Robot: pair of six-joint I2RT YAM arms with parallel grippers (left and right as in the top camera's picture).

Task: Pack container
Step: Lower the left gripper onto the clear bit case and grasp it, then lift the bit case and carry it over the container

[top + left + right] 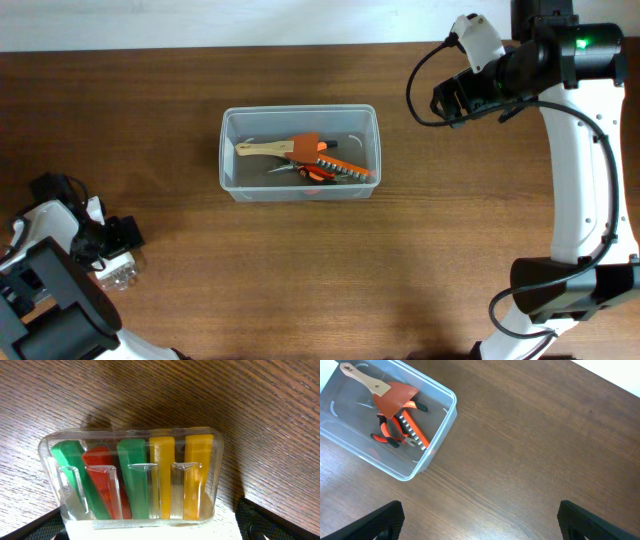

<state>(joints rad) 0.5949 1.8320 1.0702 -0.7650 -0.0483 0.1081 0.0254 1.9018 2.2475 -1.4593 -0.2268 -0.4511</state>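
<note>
As things stood right then, the container (228, 160) sat on the counter (400, 260) around the middle, a bit toward the far edge and well apart from both arms. Inside it you had a wooden-handled spatula (265, 149) with an orange blade, orange-handled pliers (315, 177) and an orange strip of bits (345, 168), all piled together toward its right half. Your left fingers (270, 522) were spread wide down at the near left corner, with the small clear case (135, 480) of green, red and yellow bits lying between them; honestly couldn't tell if either finger touched it. Your right fingers (385, 520) were wide apart too, nothing in them, hanging over bare wood off to the container's right.
</note>
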